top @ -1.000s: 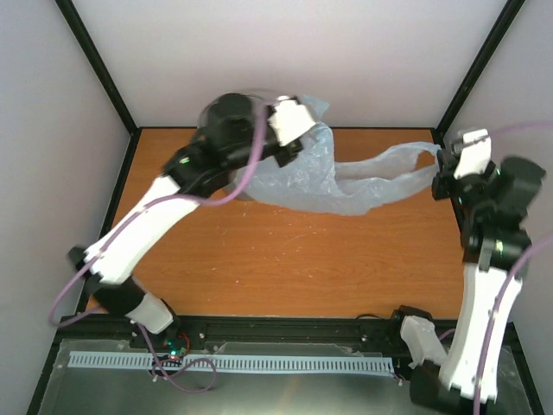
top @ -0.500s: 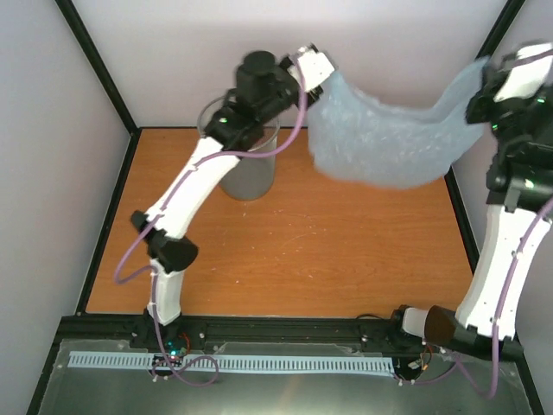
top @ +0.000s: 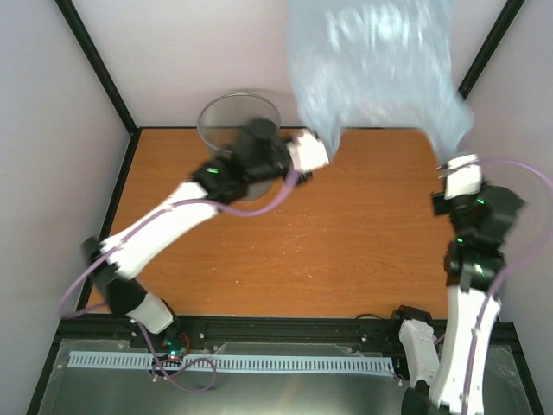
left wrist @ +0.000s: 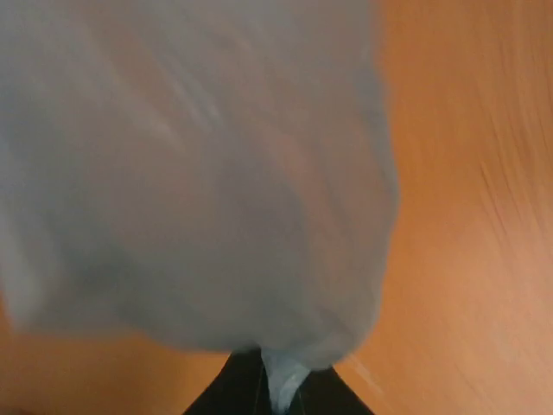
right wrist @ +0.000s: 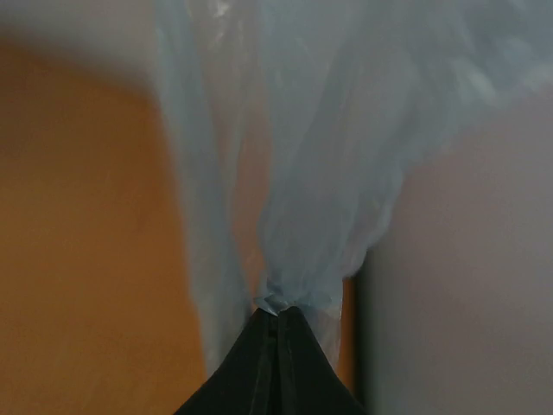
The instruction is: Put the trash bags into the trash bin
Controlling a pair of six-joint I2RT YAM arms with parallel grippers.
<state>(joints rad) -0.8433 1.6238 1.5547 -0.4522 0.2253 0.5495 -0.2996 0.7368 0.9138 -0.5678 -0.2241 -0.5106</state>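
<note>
The trash bag point(top: 371, 69), a pale blue translucent film, is lifted clear of the bench point(top: 346, 259) and billows up as a wide, blurred sheet toward the back wall point(top: 173, 52). In the top view it lies to the right of the trash bin point(top: 216, 111) and no part of it is inside. The round grey bin stands upright at the back left of the bench, near the corner, with the left arm point(top: 173, 220) crossing in front of its near side. The left gripper point(left wrist: 281, 370) is pressed together on a bunched lower edge of the bag, and the film fills most of that wrist view above the dark fingers. The right gripper point(right wrist: 278, 313) is likewise clamped on a gathered neck of the film, which fans upward from the pinch beside the pale side wall. The two grippers sit well apart, the left just right of the bin and the right near the bench's right edge, with the bag spanning between them.
</note>
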